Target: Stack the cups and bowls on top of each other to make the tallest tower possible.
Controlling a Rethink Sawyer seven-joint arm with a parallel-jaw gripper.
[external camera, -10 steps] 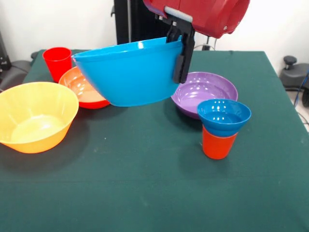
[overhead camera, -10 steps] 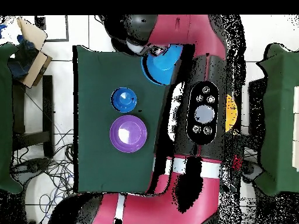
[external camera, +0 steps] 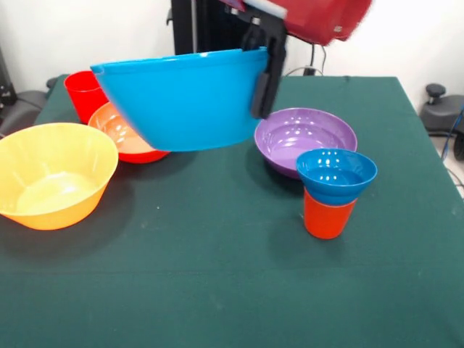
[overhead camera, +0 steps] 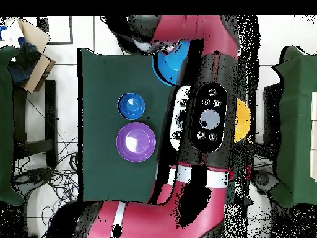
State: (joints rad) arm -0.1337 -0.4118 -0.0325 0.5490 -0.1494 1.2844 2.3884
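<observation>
My gripper (external camera: 267,67) is shut on the right rim of a medium blue bowl (external camera: 185,98), which hangs tilted in the air above the table. The overhead view shows that bowl (overhead camera: 168,65) partly under the arm. A small blue bowl (external camera: 336,175) sits on an upright orange cup (external camera: 328,215) at the right, forming a short tower; from above it shows as a blue disc (overhead camera: 131,105). A wide purple bowl (external camera: 304,138) stands behind it. A large yellow-orange bowl (external camera: 52,172), an orange-red bowl (external camera: 125,134) and a red cup (external camera: 85,93) stand at the left.
The green table cloth (external camera: 217,275) stretches bare toward the near edge. In the overhead view the red arm (overhead camera: 207,118) covers much of the table's right half, with only a sliver of the yellow-orange bowl (overhead camera: 245,121) showing.
The gripper has risen and shifted slightly left with the medium blue bowl, which now hangs higher and more level. Everything on the table stayed put.
</observation>
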